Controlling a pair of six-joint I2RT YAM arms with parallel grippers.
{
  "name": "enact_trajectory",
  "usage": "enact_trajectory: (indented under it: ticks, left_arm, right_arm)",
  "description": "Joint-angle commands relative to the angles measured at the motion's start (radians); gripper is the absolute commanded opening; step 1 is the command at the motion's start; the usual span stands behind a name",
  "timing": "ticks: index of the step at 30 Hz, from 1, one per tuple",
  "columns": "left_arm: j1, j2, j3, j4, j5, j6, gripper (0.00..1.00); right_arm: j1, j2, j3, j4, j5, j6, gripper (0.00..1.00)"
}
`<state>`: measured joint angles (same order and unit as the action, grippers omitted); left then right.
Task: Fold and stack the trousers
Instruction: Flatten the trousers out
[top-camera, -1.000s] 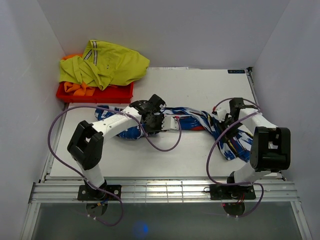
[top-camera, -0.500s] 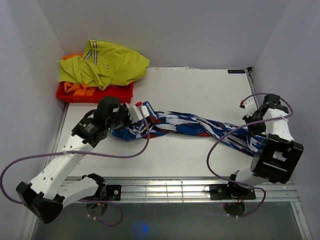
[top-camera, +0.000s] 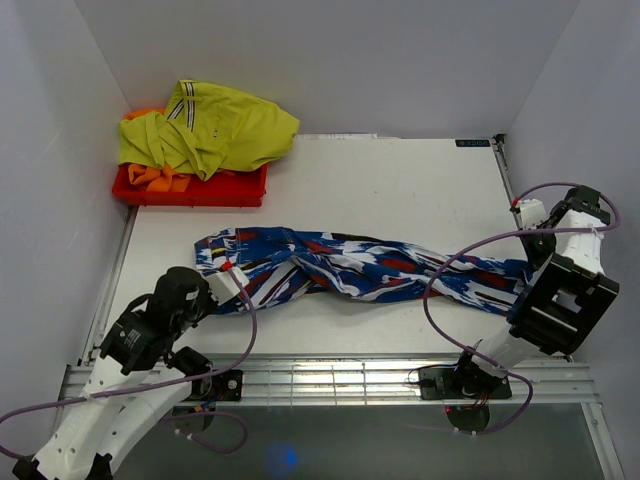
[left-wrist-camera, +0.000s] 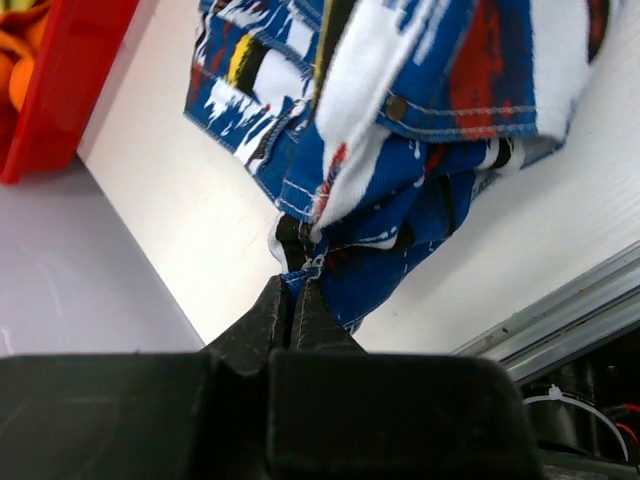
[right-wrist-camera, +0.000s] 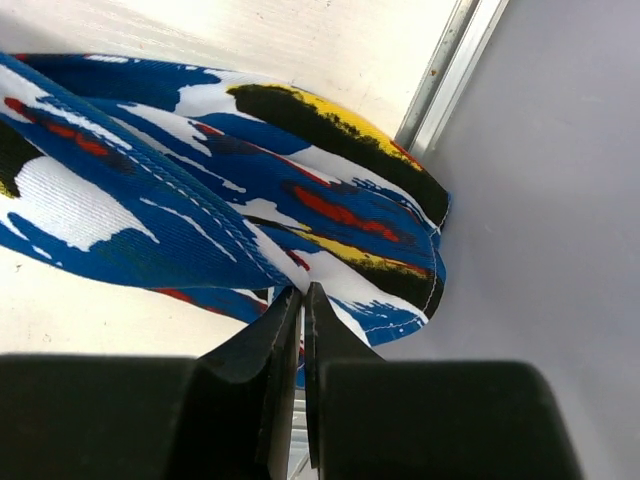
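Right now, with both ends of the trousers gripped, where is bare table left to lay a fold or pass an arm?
Widest bare patch: table behind the trousers, right of the red bin. A narrower strip runs between trousers and near rail. Crowded: both ends, at the left gripper and right gripper.

One pair of trousers (top-camera: 360, 268), one yellow-green garment (top-camera: 215, 135), one orange garment (top-camera: 150, 176), one red tray (top-camera: 235, 188)

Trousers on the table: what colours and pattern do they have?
The trousers are royal blue with white, red, black and yellow blotches, clearest in the right wrist view.
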<state>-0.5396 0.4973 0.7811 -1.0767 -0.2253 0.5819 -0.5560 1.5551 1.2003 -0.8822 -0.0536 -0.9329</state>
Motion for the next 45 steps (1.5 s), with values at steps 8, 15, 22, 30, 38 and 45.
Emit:
enact_trajectory:
  ticks: [8,15,22,30,38,45]
  left_arm:
    - [0.026,-0.118,0.122,0.098,-0.283,-0.030,0.00]
    - [0.024,-0.069,0.066,0.078,-0.169,-0.048,0.00]
    - [0.029,0.140,0.098,0.119,-0.144,-0.088,0.00]
    - [0.069,0.397,0.148,0.136,-0.027,-0.168,0.00]
    - [0.217,0.606,0.294,0.121,0.141,-0.179,0.00]
    - [0.340,0.655,0.320,0.107,0.204,-0.105,0.00]
  right_arm:
    - [-0.013,0.010,0.076,0.015,0.024,-0.060,0.08]
    - [0.060,0.074,0.172,-0.026,0.018,0.017,0.66]
    - [0.048,-0.039,0.199,-0.231,-0.095,-0.226,0.95]
    - [0.002,-0.380,-0.260,-0.175,-0.029,-0.601,0.78]
    - [-0.028,-0.454,-0.502,-0.009,0.000,-0.812,0.73]
    - [-0.097,-0.434,-0.565,0.040,-0.034,-0.995,0.70]
